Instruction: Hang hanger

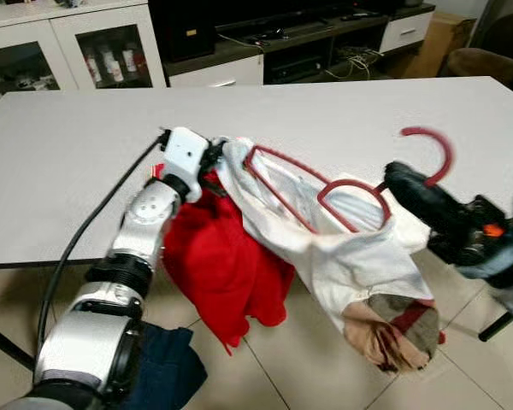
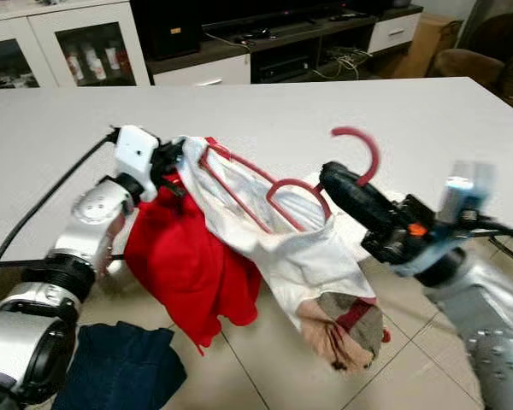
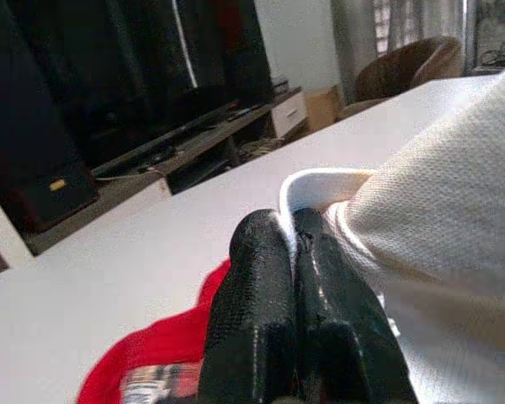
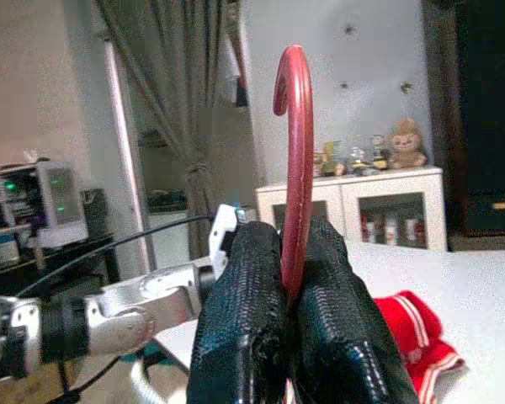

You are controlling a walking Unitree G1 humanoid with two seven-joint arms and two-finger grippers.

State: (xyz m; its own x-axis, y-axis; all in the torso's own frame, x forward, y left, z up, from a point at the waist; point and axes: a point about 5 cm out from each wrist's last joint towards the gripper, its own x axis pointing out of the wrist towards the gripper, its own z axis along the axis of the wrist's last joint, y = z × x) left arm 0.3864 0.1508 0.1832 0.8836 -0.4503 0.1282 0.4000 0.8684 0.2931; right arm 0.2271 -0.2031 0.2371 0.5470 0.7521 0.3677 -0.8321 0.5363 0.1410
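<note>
Hanger [image 1: 325, 184], red, is held in the air at the near edge of the large white table [image 1: 325, 111], its hook [image 1: 434, 145] curling upward and its frame threaded into the neck of a white garment [image 1: 342, 248] that sags below the table edge toward the tiled floor [image 1: 462, 376], a plaid patch at its lowest end. A red cloth [image 1: 218, 256] droops beside it off the same edge, and a dark blue cloth [image 1: 167, 367] lies on the floor beneath the left arm. That silver arm rises from the lower left with its elbow low, and the left gripper [image 3: 295, 244] is pressed together on the white garment's collar hem. From the right the other arm reaches in level, the right gripper [image 4: 290, 252] pinching the hanger's stem just below the hook. Beyond the table's far edge stand a white glass-door cabinet [image 1: 85, 43] holding bottles and a dark TV unit [image 1: 282, 34]; most of the tabletop lies bare behind the clothes
</note>
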